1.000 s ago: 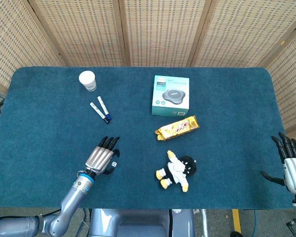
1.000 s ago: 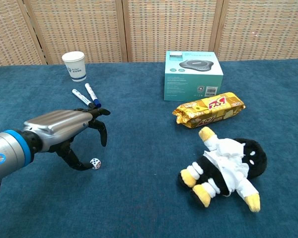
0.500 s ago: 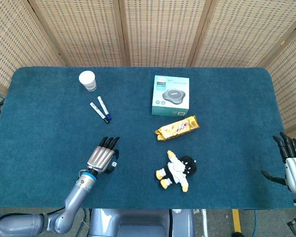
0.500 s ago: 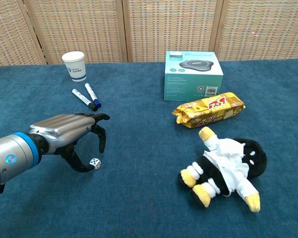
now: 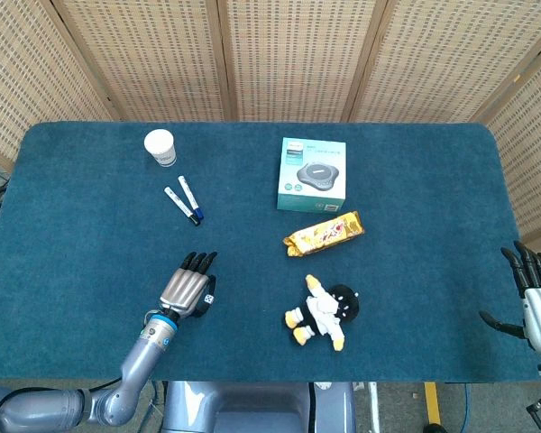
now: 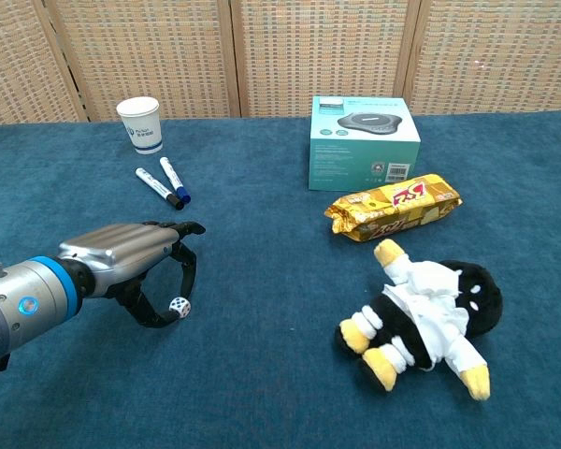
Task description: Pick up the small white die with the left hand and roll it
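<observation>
Left hand (image 6: 131,257): low over the blue cloth at the near left of the table (image 5: 90,244), palm down, knuckles toward the far side. In the head view (image 5: 186,290) the die shows beside it.
Left fingers (image 6: 189,267): curled down and forward into a loose cage, tips close to the cloth; the thumb hooks in from below.
Die (image 6: 179,306): small, white, dark pips; it sits on the cloth between the thumb tip and the curled fingers. The thumb tip looks to be touching it; whether it is truly pinched or lifted I cannot tell.
Right hand (image 5: 536,302): at the near right edge of the table, seen only in the head view. Fingers straight and spread apart, thumb out to the side, holding nothing.
Markers (image 6: 164,181): two white markers with dark caps, side by side, beyond the left hand and well apart from it.
Paper cup (image 6: 140,123): white, upright, at the far left, near the markers.
Box (image 6: 363,142): teal and white with a picture of a round dark device, standing at the far middle.
Snack packet (image 6: 394,206): yellow wrapper, lying flat just in front of the box.
Plush toy (image 6: 425,313): black, white and yellow, lying on its side at the near right of the packet, well apart from the die.
</observation>
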{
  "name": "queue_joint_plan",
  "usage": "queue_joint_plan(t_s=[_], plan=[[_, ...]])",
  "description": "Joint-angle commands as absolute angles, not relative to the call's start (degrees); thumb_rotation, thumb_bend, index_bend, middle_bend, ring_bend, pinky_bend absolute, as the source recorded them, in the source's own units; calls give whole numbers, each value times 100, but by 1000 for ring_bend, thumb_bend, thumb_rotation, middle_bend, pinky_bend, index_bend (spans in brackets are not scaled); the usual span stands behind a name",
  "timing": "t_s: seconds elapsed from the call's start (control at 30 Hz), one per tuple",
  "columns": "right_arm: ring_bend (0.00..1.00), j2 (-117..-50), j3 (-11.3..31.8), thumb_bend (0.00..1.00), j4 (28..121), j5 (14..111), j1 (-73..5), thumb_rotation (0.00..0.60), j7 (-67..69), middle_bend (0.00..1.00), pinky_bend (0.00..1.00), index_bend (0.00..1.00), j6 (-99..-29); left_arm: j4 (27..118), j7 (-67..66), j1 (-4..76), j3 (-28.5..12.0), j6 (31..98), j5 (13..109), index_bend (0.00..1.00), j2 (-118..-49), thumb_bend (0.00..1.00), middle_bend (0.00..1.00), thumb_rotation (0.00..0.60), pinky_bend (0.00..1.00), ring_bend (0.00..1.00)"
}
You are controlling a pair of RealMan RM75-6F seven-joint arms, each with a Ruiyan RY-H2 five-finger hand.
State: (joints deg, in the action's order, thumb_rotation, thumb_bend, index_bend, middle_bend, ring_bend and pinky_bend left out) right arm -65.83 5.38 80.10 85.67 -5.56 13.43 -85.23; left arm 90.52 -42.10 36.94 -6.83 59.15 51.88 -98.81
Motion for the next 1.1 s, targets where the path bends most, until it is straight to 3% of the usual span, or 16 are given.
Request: queue_joint_plan(t_s=[0.03, 0.37, 0.73, 0.77, 0.87, 0.9, 1.1], plan=[[0, -6582, 540, 0, 8006, 8563, -557, 600, 1354, 0, 0, 65, -8518, 9048, -4221, 3719, -669, 5934, 5149, 572, -9888, 366, 0, 600, 0, 0], [0, -6574, 544, 0, 7991, 8559, -551, 600, 1406, 0, 0, 65, -8522, 9575, -4175, 3752, -788, 6220, 5205, 585, -9496, 380, 0, 600, 0, 0], [0, -6550, 536, 0, 8022, 8590, -532, 600, 1439, 0, 0, 65, -8565, 11191, -3877, 3691, -1543, 6878, 5454, 574, -8169, 371, 0, 600, 0, 0], [0, -6547, 537, 0, 8025, 8592, -529, 600, 1443, 0, 0, 65, -8574, 11275, -3871, 3694, -1565, 6892, 5445, 495, -8087, 363, 0, 600, 0, 0], [0, -6544, 534, 0, 8028, 8601, -523, 600, 1440, 0, 0, 65, -8587, 11429, -3830, 3699, -1583, 6912, 5421, 96, -7931, 339, 0, 600, 0, 0], [0, -6544, 532, 0, 8028, 8605, -521, 600, 1439, 0, 0, 65, -8590, 11465, -3784, 3697, -1588, 6915, 5406, 13, -7899, 335, 0, 600, 0, 0], [0, -6548, 524, 0, 8037, 8623, -529, 600, 1425, 0, 0, 65, -8582, 11524, -3504, 3666, -1576, 6923, 5465, 0, -7744, 332, 0, 600, 0, 0]])
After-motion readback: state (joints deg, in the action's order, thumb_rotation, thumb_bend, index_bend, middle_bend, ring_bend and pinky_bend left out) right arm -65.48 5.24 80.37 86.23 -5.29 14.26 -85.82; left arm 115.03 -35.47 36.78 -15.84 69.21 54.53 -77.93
